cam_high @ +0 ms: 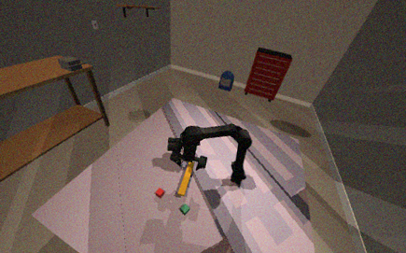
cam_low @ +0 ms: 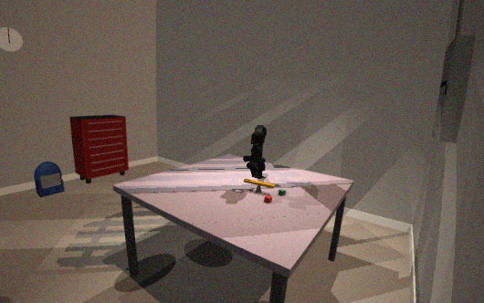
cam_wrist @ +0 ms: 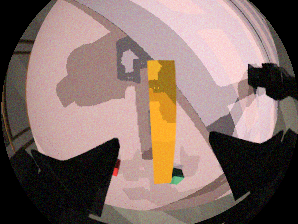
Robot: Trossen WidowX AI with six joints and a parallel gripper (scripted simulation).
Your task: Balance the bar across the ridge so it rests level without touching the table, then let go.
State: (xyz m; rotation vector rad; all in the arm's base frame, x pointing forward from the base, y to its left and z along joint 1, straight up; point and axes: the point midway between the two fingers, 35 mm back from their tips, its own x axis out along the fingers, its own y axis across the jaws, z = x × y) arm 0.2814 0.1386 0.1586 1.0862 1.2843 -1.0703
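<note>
From here I see wood-like brown boards on the workbench (cam_high: 36, 74); bar (cam_high: 185, 181) (cam_low: 259, 182) (cam_wrist: 162, 130) smooth, matt, plastic-looking; arm (cam_high: 221, 133) (cam_low: 257, 152) matt black.

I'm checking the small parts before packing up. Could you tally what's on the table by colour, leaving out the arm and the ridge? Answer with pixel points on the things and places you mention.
Yellow: 1, the bar (cam_high: 185, 181) (cam_low: 259, 182) (cam_wrist: 162, 135)
Red: 1, a cube (cam_high: 160, 192) (cam_low: 268, 199) (cam_wrist: 116, 168)
Green: 1, a cube (cam_high: 185, 209) (cam_low: 282, 192) (cam_wrist: 177, 178)
Total: 3
</note>
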